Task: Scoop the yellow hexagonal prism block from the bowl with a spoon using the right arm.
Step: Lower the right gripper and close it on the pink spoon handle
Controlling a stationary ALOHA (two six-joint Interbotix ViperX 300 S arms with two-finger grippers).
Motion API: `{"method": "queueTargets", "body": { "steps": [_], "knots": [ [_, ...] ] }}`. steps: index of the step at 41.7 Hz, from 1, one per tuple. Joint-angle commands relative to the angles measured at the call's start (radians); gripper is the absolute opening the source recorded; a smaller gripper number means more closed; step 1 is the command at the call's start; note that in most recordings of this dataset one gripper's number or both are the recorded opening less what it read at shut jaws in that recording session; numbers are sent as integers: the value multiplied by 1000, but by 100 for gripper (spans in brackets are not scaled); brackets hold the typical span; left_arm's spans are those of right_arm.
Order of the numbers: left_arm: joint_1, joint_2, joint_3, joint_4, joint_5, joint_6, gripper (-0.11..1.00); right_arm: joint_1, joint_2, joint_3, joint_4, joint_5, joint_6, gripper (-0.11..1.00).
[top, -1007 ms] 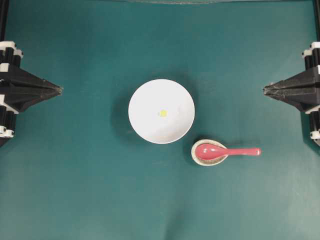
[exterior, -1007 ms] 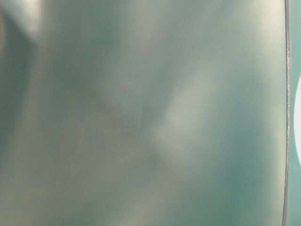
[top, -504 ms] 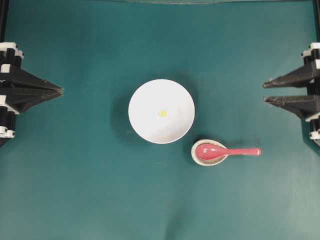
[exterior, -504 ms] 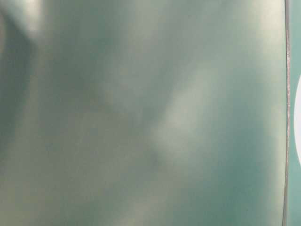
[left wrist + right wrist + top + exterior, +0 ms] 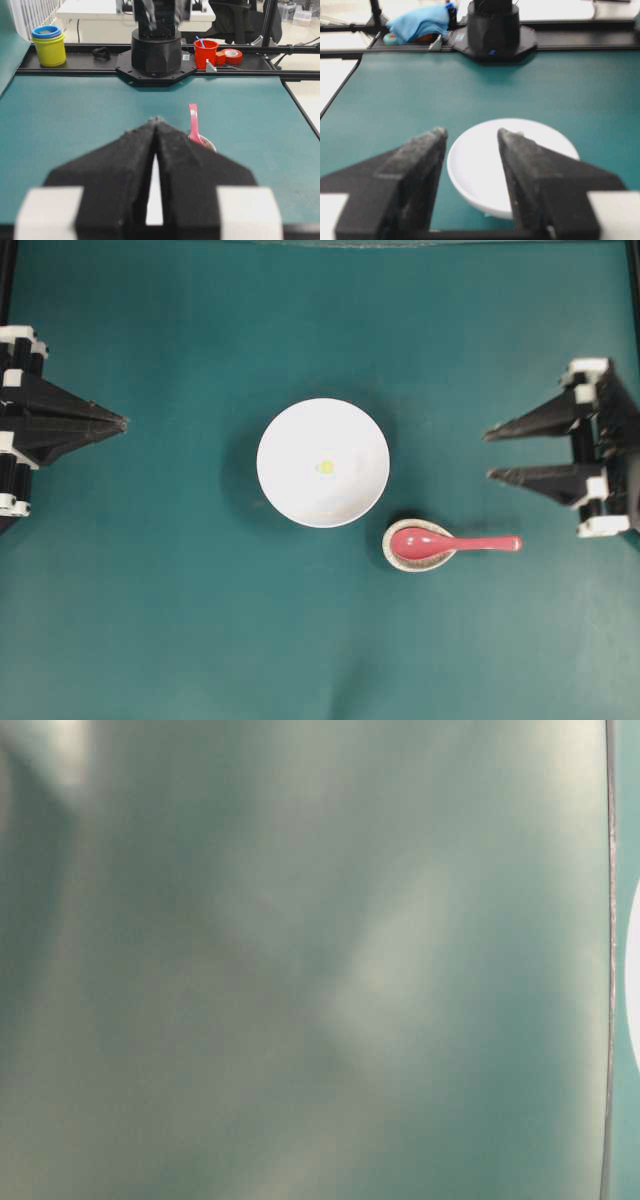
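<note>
Right black two-finger claw stands wide apart, holding nothing, above bare teal tabletop. The glossy pink-red soup spoon lies below and just left of the claw in the overhead view, its scoop resting in a small speckled oval dish, handle pointing back toward the claw's side. Beyond it sits the large round white bowl, with the tiny yellow hexagonal prism block at its centre. Nothing lies between claw and spoon. Left black claw is pressed closed, far across the tabletop.
</note>
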Motion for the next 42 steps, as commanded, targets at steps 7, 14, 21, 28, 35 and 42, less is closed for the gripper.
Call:
{"method": "queueTargets", "body": {
  "steps": [7, 14, 21, 28, 35, 42],
  "knots": [
    [-2, 8, -15, 2, -9, -2, 0, 54, 178, 35, 66, -196, 2, 52],
    [-2, 8, -17, 0, -9, -2, 0, 124, 287, 57, 126, -307, 2, 52],
    [0, 6, -15, 0, -3, 0, 0, 209, 391, 78, 218, -425, 2, 52],
    [0, 8, -15, 2, -3, 0, 0, 299, 497, 86, 321, -526, 0, 52],
    [-2, 8, -15, 0, -3, 3, 0, 383, 618, 83, 411, -630, 0, 52],
    [0, 6, -15, 2, -3, 3, 0, 465, 735, 67, 499, -719, 2, 52]
  ]
}}
